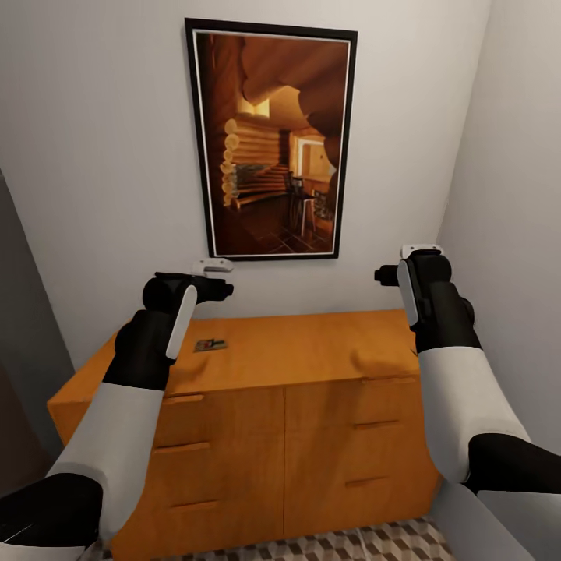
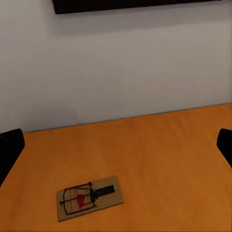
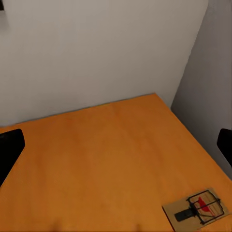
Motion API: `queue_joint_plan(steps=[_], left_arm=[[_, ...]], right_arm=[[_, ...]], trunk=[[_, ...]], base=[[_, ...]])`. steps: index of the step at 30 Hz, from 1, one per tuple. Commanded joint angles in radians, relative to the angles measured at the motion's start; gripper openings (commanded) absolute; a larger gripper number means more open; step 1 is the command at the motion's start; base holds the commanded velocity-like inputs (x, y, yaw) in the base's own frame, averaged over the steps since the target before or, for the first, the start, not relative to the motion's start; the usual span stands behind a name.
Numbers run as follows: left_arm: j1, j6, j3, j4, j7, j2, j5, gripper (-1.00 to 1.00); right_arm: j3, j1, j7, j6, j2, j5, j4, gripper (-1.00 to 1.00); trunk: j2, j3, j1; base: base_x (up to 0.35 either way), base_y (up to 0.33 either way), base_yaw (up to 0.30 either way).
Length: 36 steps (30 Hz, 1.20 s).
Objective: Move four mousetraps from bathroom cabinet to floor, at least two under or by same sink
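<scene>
My left gripper (image 1: 212, 279) is hovering open and empty above a flat wooden mousetrap (image 2: 90, 197) with dark wire, lying on the smooth orange-brown cabinet (image 1: 312, 351). My right gripper (image 1: 393, 269), fingers also spread, is hanging over another trap (image 3: 195, 208).

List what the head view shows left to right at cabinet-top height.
Left arm's wrist and gripper → mousetrap lying flat on the cabinet top → bare orange top → right gripper above the cabinet's right end → grey side wall.
</scene>
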<state>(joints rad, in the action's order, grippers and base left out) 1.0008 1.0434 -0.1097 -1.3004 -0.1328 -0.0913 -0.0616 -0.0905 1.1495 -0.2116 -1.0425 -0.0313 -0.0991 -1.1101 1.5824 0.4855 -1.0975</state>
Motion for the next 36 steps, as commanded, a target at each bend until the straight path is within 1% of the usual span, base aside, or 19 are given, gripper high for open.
queue_joint_plan(steps=[1, 12, 23, 24, 29, 36], left_arm=[[0.001, 0.004, -0.001, -0.001, -0.008, 0.000, -0.007, 1.00], [0.001, 0.004, 0.008, 0.011, -0.008, 0.001, -0.008, 1.00], [0.001, 0.004, 0.013, 0.129, -0.007, 0.002, -0.014, 1.00], [0.001, 0.004, 0.013, 0.129, -0.007, 0.002, -0.014, 1.00], [0.001, 0.004, 0.012, 0.169, -0.007, 0.002, -0.036, 1.00], [0.001, 0.004, 0.011, 0.190, -0.008, 0.004, -0.092, 1.00]], right_arm=[[-0.002, 0.001, 0.006, -0.005, -0.001, -0.010, 0.000, 1.00], [-0.002, 0.002, 0.005, -0.005, -0.001, -0.014, 0.001, 1.00], [-0.004, 0.002, -0.016, -0.005, -0.002, -0.014, 0.006, 1.00], [-0.004, 0.002, -0.016, -0.005, -0.002, -0.014, 0.006, 1.00], [-0.007, 0.002, -0.023, -0.005, -0.006, -0.012, 0.033, 1.00], [-0.009, 0.002, -0.025, -0.005, -0.008, -0.012, 0.104, 1.00]], trunk=[[0.001, 0.001, 0.000], [0.001, 0.001, 0.000], [0.001, 0.001, 0.000], [0.001, 0.001, 0.000], [0.001, 0.001, 0.000], [0.001, 0.001, 0.000]], base=[[0.165, 0.000, 0.000], [0.058, 0.000, 0.000], [0.006, 0.000, 0.000], [0.002, 0.000, 0.000], [0.000, 0.000, 0.000], [0.000, 0.000, 0.000]])
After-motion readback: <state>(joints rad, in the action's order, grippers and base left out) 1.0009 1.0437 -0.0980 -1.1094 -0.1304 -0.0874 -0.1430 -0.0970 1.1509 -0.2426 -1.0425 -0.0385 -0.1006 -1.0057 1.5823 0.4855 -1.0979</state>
